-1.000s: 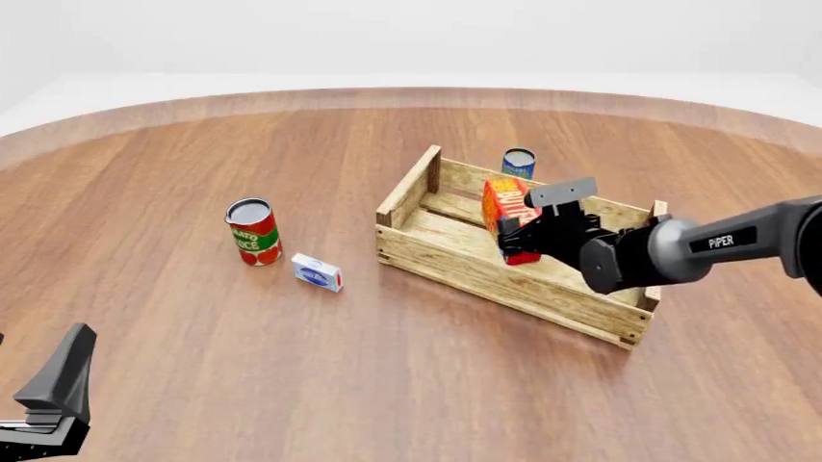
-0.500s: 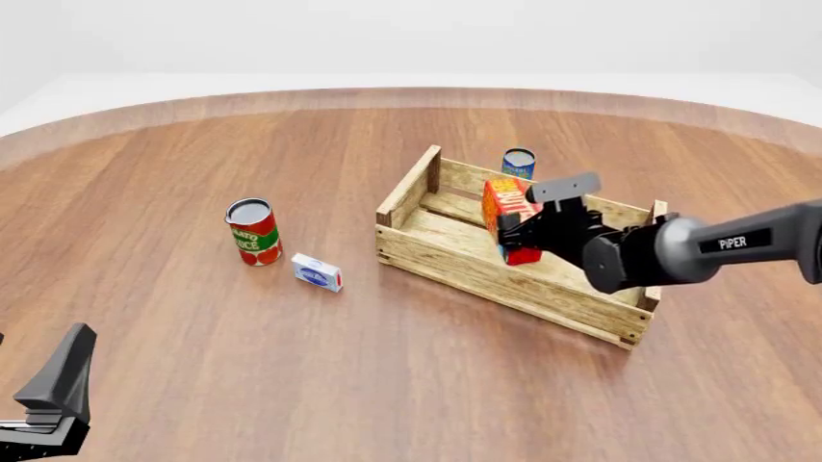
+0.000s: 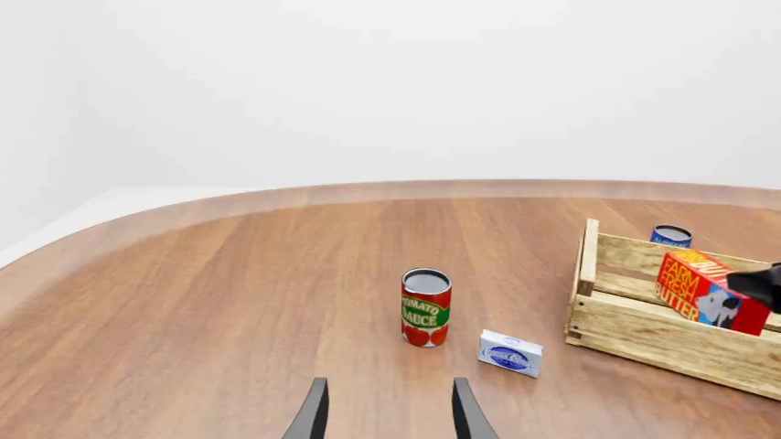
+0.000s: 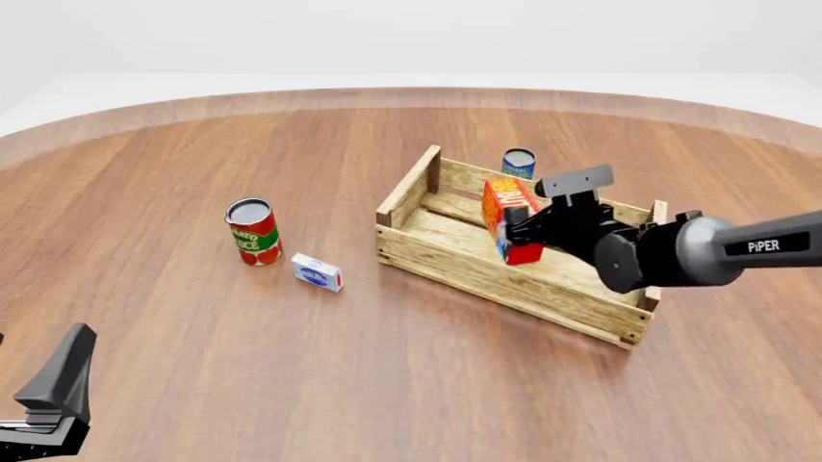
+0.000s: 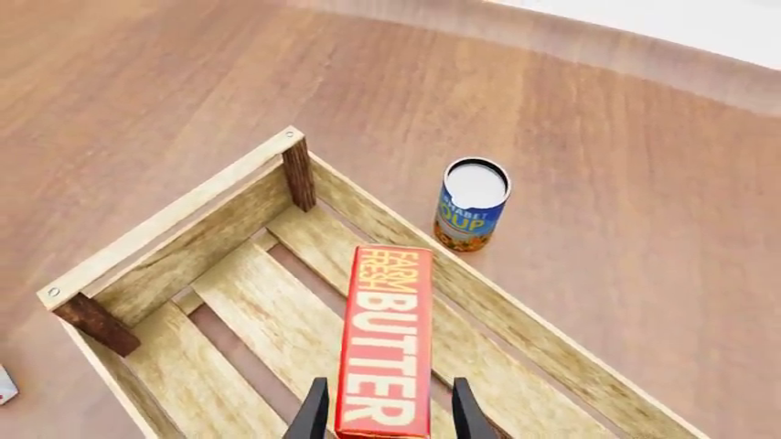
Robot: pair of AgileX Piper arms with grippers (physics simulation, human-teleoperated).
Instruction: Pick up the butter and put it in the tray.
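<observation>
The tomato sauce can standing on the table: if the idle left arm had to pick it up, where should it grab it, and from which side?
Probably around the middle of the tomato sauce can, coming level from the arms' side. It stands upright and round, so the left gripper's fingers, open now, could close across its wall. The small blue-and-white box lies apart to its right, so that side is tighter.

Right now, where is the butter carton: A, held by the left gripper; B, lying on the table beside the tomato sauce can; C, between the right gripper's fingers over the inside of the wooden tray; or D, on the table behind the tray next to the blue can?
C: the butter sits between the right gripper fingers, with the tray slats beneath it.
</observation>
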